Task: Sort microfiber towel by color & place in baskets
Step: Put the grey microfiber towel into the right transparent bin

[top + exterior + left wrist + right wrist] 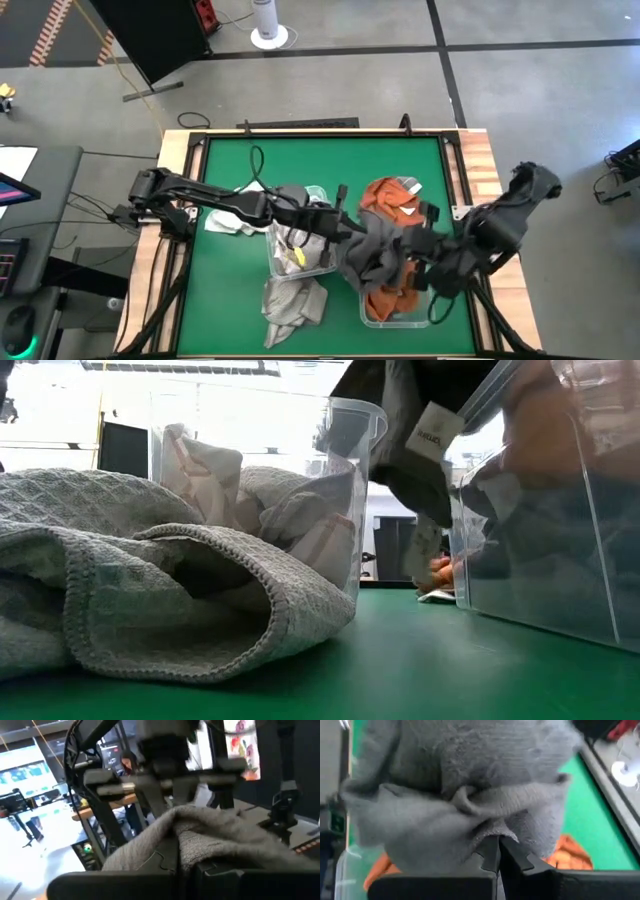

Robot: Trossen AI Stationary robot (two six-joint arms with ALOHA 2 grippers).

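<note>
A dark grey towel (pixel 372 255) hangs between my two grippers, over the gap between the two clear baskets; its label (pixel 436 428) shows in the low view. My left gripper (pixel 345 228) is shut on its left side, my right gripper (pixel 415 252) on its right side. The left basket (pixel 318 192) holds pale towels, the right basket (pixel 372 318) orange ones (pixel 390 200). A light grey towel (pixel 295 300) lies on the mat before the left basket. My left gripper pinches a bunched fold of the dark grey towel (pixel 187 842) between its two fingers, coming level from the table's left. The cloth humps up over the fingertips and is clear of the table. My right gripper pinches a gathered fold of the same towel (pixel 492 827) between its fingertips, slanting down from the table's right. The cloth spreads out wide beyond the fingers and hangs above the orange towels.
A white cloth (pixel 230 220) lies on the green mat (pixel 220 290) left of the left basket. Black rails (pixel 478 170) frame the mat. The light grey towel (pixel 150 600) fills the low view's foreground.
</note>
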